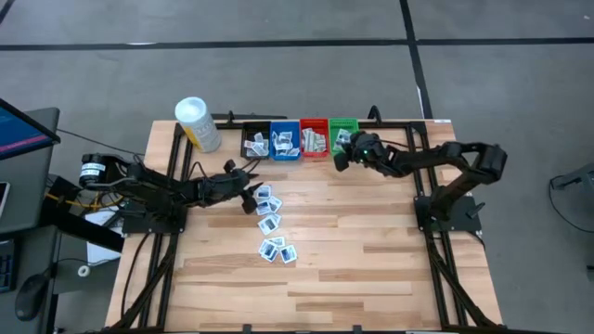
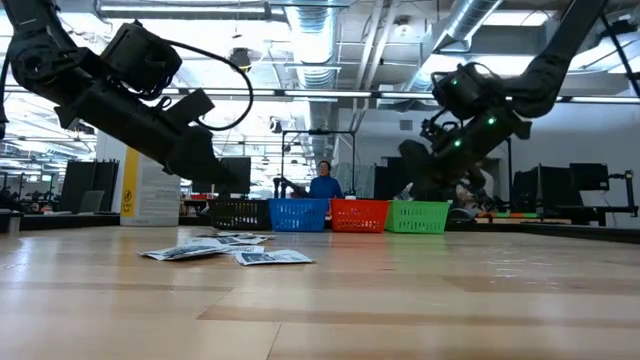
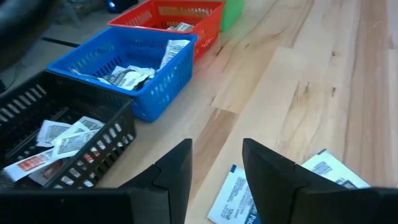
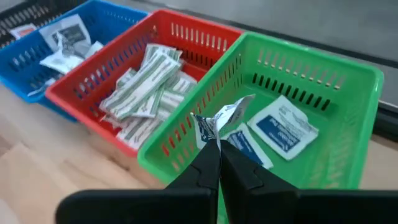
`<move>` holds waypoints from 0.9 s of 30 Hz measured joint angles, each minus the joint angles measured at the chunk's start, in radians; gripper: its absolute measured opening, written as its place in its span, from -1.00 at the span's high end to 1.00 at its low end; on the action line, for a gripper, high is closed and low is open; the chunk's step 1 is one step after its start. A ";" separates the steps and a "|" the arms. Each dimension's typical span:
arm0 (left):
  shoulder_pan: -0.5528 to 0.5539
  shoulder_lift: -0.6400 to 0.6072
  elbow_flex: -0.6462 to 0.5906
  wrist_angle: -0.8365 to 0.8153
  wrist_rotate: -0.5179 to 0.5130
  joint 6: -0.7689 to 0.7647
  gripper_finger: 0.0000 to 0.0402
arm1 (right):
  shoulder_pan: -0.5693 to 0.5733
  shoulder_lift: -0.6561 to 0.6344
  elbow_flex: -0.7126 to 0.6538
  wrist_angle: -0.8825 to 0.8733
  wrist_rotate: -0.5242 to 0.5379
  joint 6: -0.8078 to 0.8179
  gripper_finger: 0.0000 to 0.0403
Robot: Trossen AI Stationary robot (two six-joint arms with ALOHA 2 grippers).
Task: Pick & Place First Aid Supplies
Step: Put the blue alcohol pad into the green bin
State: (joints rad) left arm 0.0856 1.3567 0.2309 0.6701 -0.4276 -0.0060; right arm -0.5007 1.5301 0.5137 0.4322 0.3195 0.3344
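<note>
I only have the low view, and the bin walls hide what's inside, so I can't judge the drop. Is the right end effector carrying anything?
Observer: Yes. The right wrist view shows the right end effector shut on a white and blue held packet.
Operator: Where is it relative to the green bin?
Observer: Seen from above, it sits at the front edge of the green bin.
Operator: Is there anything inside that bin?
Observer: Two white and blue flat packets lie on its floor.
</note>
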 joint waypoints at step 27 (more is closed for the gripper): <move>0.000 0.000 0.000 -0.039 0.050 -0.003 0.29 | 0.004 -0.004 0.001 0.042 0.048 -0.004 0.43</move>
State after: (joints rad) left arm 0.0853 1.3567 0.2310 0.6306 -0.3781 -0.0093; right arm -0.4971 1.5265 0.5144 0.4745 0.3672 0.3300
